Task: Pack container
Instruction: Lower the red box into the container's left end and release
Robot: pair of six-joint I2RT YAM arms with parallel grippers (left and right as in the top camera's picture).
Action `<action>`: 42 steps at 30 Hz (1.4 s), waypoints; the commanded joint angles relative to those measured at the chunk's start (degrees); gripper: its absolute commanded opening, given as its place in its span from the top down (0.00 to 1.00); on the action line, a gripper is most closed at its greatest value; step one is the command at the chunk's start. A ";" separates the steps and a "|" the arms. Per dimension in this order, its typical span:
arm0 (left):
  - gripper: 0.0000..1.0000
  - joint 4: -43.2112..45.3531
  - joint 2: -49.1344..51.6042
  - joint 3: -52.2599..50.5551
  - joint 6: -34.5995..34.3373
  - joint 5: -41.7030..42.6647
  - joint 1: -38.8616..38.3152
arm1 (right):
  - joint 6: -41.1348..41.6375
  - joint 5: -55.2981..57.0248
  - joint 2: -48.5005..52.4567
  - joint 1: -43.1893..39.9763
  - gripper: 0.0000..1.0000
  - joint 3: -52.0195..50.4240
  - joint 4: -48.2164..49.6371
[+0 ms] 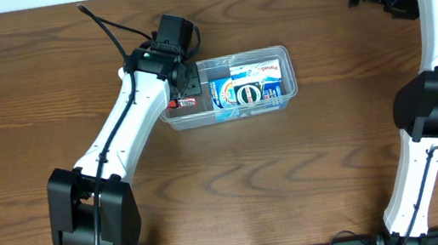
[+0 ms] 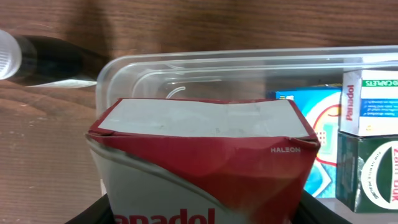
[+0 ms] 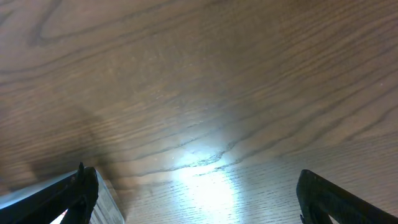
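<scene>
Here, the left gripper [image 1: 182, 83], jaws pinching a red Panadol carton [image 2: 199, 168], is at the left end of the container [image 1: 269, 50], which sits mid-desk [image 1: 334, 149] holding blue, white and green cartons [image 1: 252, 83]. Right gripper [image 3: 199, 196]: jaws spread wide above the desk.

container [image 2: 186, 62]: clear glossy plastic. table [image 1: 313, 178]: wood grain, slight sheen. red carton [image 2: 205, 168]: glossy card, matt grey flap.
</scene>
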 commanded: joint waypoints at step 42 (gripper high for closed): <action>0.48 -0.55 2.43 0.37 -4.96 2.10 -2.40 | -0.50 -0.37 -0.28 0.13 0.01 0.98 -0.02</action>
